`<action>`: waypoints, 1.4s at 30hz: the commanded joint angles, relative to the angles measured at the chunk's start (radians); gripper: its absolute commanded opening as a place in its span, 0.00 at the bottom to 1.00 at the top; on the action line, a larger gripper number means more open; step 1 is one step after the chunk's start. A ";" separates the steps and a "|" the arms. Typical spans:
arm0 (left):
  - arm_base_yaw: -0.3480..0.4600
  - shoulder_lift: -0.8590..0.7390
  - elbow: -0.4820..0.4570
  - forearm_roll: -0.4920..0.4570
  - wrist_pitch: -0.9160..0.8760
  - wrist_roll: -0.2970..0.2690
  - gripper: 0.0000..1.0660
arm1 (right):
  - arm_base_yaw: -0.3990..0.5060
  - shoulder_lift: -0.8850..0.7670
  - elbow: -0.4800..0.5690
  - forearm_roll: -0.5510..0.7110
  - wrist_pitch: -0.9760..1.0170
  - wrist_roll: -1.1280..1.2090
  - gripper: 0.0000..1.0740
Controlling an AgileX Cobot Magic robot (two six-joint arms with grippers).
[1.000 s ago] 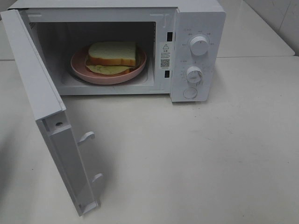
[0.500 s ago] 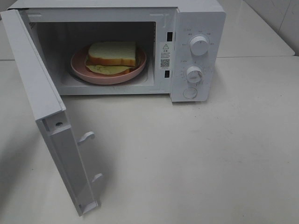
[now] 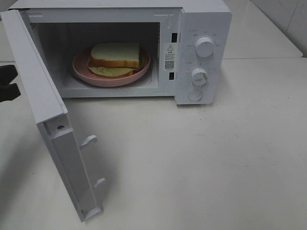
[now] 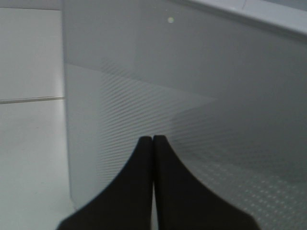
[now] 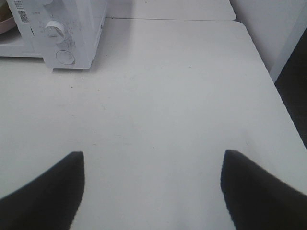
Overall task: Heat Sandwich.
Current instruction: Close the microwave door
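Since half a second ago, one thing has changed on my overhead feed: the left gripper (image 3: pixel 7 82) has come into view at the 9 o'clock edge, a dark shape behind the open door (image 3: pixel 33 72). Everything else sits as it did. On the left wrist feed its fingers (image 4: pixel 139 191) are pressed together with nothing between them, facing the door's outer, dotted face at close range; I cannot tell whether they touch it.

The right gripper (image 5: pixel 153 153) is out of the overhead view. Its own camera shows it spread wide and empty above bare table.

The sandwich (image 3: pixel 115 56) lies flat on the pink plate (image 3: pixel 81 64) inside the microwave (image 3: pixel 204 19), toward 11 o'clock in the overhead view. Its long axis runs from 9 to 3 o'clock, the tan crust edge faces 6 o'clock, and pale filling spills out at about 7 o'clock.

The door hangs open toward 7 o'clock. Two knobs (image 3: pixel 205 46) and a round button (image 3: pixel 194 95) sit on the panel at 1 o'clock.

The table (image 3: pixel 216 158) is plain white and matte, with a seam behind the microwave. A tiled wall (image 3: pixel 292 19) shows at 2 o'clock.
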 commanded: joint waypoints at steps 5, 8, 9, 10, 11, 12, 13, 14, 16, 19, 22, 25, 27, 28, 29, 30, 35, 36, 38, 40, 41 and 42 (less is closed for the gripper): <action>-0.140 0.044 -0.047 -0.128 -0.018 0.067 0.00 | -0.005 -0.029 0.000 0.002 -0.006 -0.006 0.70; -0.199 0.057 -0.075 -0.192 -0.017 0.071 0.00 | -0.005 -0.029 0.000 0.002 -0.006 -0.006 0.70; -0.199 0.057 -0.075 -0.192 -0.017 0.071 0.00 | -0.005 -0.029 0.000 0.002 -0.006 -0.006 0.70; -0.215 0.063 -0.084 -0.206 -0.018 0.071 0.00 | -0.005 -0.029 0.000 0.002 -0.006 -0.006 0.70; -0.230 0.066 -0.093 -0.219 -0.018 0.071 0.00 | -0.005 -0.029 0.000 0.002 -0.006 -0.006 0.70; -0.255 0.078 -0.114 -0.242 -0.018 0.072 0.00 | -0.005 -0.029 0.000 0.002 -0.006 -0.006 0.70; -0.269 0.085 -0.126 -0.255 -0.018 0.072 0.00 | -0.005 -0.029 0.000 0.002 -0.006 -0.006 0.70; -0.269 0.085 -0.126 -0.255 -0.018 0.072 0.00 | -0.005 -0.029 0.000 0.002 -0.006 -0.006 0.70; -0.309 0.107 -0.159 -0.303 -0.017 0.083 0.00 | -0.005 -0.029 0.000 0.002 -0.006 -0.006 0.70; -0.340 0.121 -0.179 -0.337 -0.011 0.091 0.00 | -0.005 -0.029 0.000 0.002 -0.006 -0.006 0.70; -0.381 0.144 -0.213 -0.369 -0.006 0.113 0.00 | -0.005 -0.029 0.000 0.002 -0.006 -0.006 0.70; -0.422 0.183 -0.265 -0.375 0.002 0.112 0.00 | -0.005 -0.029 0.000 0.002 -0.006 -0.006 0.70; -0.432 0.193 -0.280 -0.378 0.009 0.112 0.00 | -0.005 -0.029 0.000 0.002 -0.006 -0.006 0.70; -0.442 0.200 -0.291 -0.384 0.016 0.112 0.00 | -0.005 -0.029 0.000 0.002 -0.006 -0.006 0.70; -0.459 0.217 -0.315 -0.391 0.016 0.112 0.00 | -0.005 -0.029 0.000 0.002 -0.006 -0.006 0.70; -0.468 0.225 -0.327 -0.405 0.016 0.112 0.00 | -0.005 -0.029 0.000 0.002 -0.006 -0.006 0.70; -0.507 0.259 -0.385 -0.440 0.018 0.110 0.00 | -0.005 -0.029 0.000 0.002 -0.006 -0.006 0.70; -0.507 0.259 -0.385 -0.440 0.018 0.110 0.00 | -0.005 -0.029 0.000 0.002 -0.006 -0.006 0.70; -0.530 0.275 -0.424 -0.463 0.025 0.110 0.00 | -0.005 -0.029 0.000 0.002 -0.006 -0.006 0.70; -0.544 0.286 -0.454 -0.468 0.034 0.114 0.00 | -0.005 -0.029 0.000 0.002 -0.006 -0.006 0.70; -0.544 0.286 -0.454 -0.468 0.034 0.114 0.00 | -0.005 -0.029 0.000 0.002 -0.006 -0.006 0.70; -0.558 0.296 -0.479 -0.470 0.039 0.119 0.00 | -0.005 -0.029 0.000 0.002 -0.006 -0.006 0.70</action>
